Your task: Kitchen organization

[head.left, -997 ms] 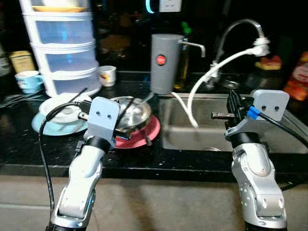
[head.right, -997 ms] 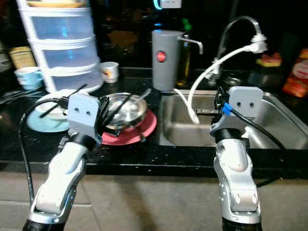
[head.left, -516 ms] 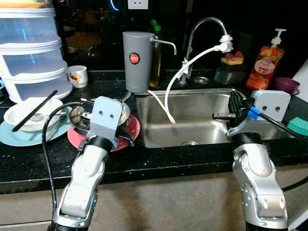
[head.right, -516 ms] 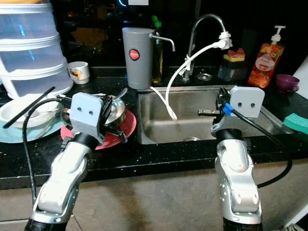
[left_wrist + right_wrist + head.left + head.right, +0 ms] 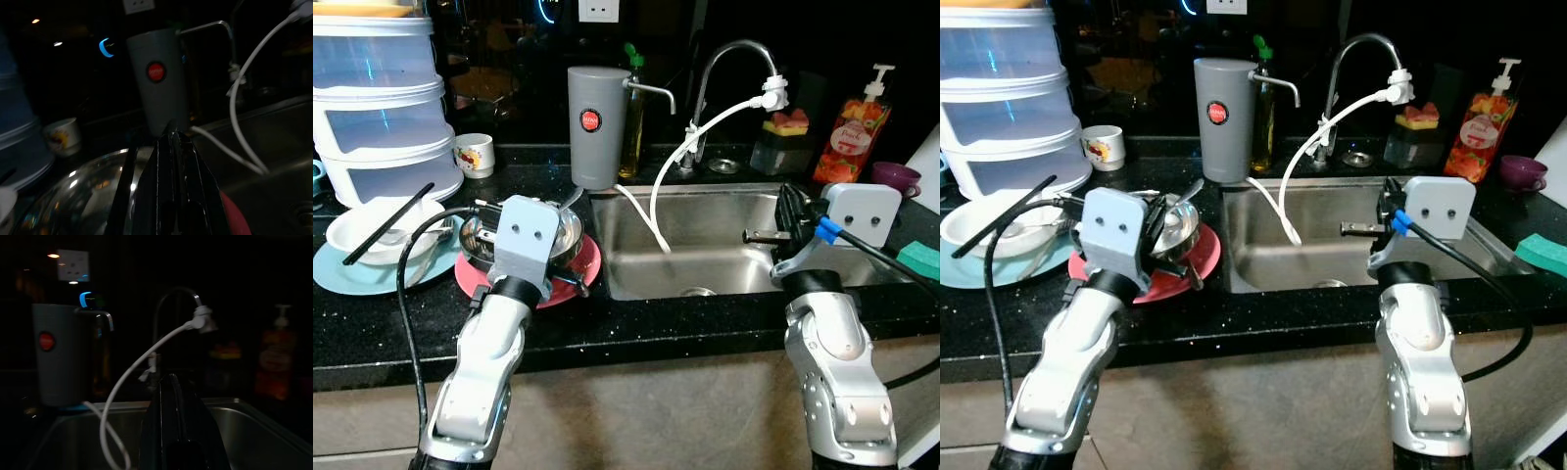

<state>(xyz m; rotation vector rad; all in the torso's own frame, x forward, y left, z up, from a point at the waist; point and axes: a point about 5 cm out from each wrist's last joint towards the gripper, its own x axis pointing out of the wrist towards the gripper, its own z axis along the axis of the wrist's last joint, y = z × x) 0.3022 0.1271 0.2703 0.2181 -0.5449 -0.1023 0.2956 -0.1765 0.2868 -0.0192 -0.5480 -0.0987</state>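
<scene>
Left tool (image 5: 172,147) pressed closed over steel bowl (image 5: 570,233), right tool (image 5: 170,387) closed, empty, above sink (image 5: 724,257)

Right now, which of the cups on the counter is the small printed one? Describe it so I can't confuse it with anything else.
Start at the tall stack of clear plastic drawers at the far left of the black counter. Just to their right, near the back wall and left of the grey dispenser with the red button, stands the small cup. It is white with a coloured print on its side, unlike the purple cup far right.
</scene>
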